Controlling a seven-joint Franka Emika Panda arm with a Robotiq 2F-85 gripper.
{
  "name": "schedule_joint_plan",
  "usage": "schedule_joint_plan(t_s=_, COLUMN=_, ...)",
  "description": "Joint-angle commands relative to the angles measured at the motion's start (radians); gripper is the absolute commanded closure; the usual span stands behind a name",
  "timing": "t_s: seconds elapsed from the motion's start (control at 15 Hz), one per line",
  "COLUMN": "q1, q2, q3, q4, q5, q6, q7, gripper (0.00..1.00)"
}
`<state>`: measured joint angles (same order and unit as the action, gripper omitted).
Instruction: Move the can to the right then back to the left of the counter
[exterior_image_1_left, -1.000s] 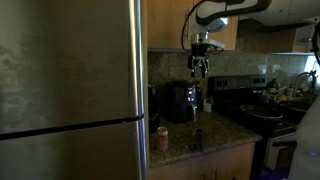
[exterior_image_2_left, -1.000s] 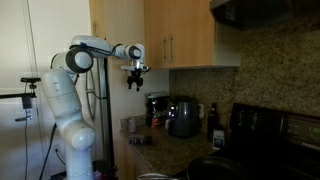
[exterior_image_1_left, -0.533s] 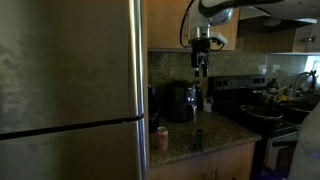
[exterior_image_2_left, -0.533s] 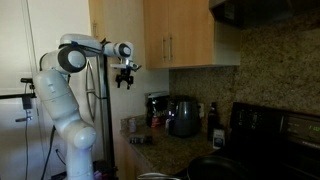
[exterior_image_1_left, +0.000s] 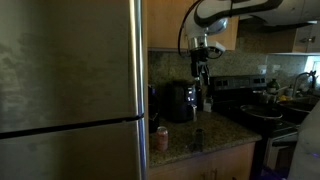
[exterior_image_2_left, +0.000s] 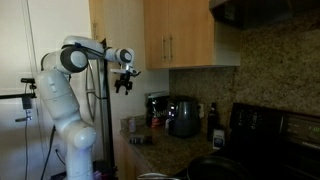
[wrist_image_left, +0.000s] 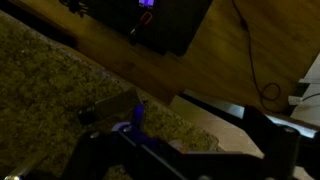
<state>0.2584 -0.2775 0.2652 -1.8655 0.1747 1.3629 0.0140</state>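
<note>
In an exterior view, the hand (exterior_image_1_left: 201, 66) hangs high in front of the cupboards, pointing down and well above the desk (exterior_image_1_left: 222, 128). The can (exterior_image_1_left: 162, 138) stands upright near the front edge of the desk, just beside the fridge (exterior_image_1_left: 70, 90) and well apart from the hand. A black appliance (exterior_image_1_left: 180, 101) sits behind it against the stone wall, and a small dark thing (exterior_image_1_left: 197, 140) lies near the can. Holding the hand this high likely keeps it clear of the appliance.

In an exterior view from the far side, the arm (exterior_image_2_left: 58, 100) is folded, with the hand (exterior_image_2_left: 124, 80) in open air beside the cupboard doors (exterior_image_2_left: 165, 35), above the end of the desk (exterior_image_2_left: 165, 152). I cannot pick out the can with any certainty here.

In the wrist view, the camera looks slantwise down at the speckled desk (wrist_image_left: 40, 60). The hand (wrist_image_left: 185, 160) appears released, its dark fingers (wrist_image_left: 92, 150) spread wide with nothing between them. The can only just shows behind the hand, so I judge it is not yet lined up for a grasp but the first move has begun.
</note>
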Motion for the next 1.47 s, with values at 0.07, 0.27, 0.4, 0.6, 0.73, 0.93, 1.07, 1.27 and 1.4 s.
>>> schedule_joint_plan(t_s=0.07, q1=0.018, q2=0.037, q3=0.037, q4=-0.183, q5=0.050, q6=0.144, q7=0.021, gripper=0.00)
schedule_joint_plan(t_s=0.27, q1=0.030, q2=-0.014, q3=0.049, q4=-0.281, q5=0.076, q6=0.308, q7=0.062, gripper=0.00)
schedule_joint_plan(t_s=0.4, q1=0.043, q2=-0.034, q3=0.062, q4=-0.353, q5=0.079, q6=0.394, q7=0.098, gripper=0.00)
schedule_joint_plan(t_s=0.6, q1=0.054, q2=-0.067, q3=0.082, q4=-0.450, q5=0.059, q6=0.499, q7=0.156, gripper=0.00)
schedule_joint_plan(t_s=0.73, q1=0.057, q2=-0.029, q3=0.077, q4=-0.396, q5=0.057, q6=0.446, q7=0.146, gripper=0.00)
schedule_joint_plan(t_s=0.93, q1=0.060, q2=-0.033, q3=0.078, q4=-0.404, q5=0.057, q6=0.446, q7=0.148, gripper=0.00)
schedule_joint_plan(t_s=1.07, q1=0.056, q2=-0.013, q3=0.084, q4=-0.403, q5=0.035, q6=0.433, q7=0.156, gripper=0.00)
schedule_joint_plan(t_s=1.27, q1=0.058, q2=0.013, q3=0.095, q4=-0.494, q5=0.057, q6=0.621, q7=0.176, gripper=0.00)
schedule_joint_plan(t_s=1.4, q1=0.054, q2=0.048, q3=0.094, q4=-0.508, q5=0.049, q6=0.743, q7=0.184, gripper=0.00)
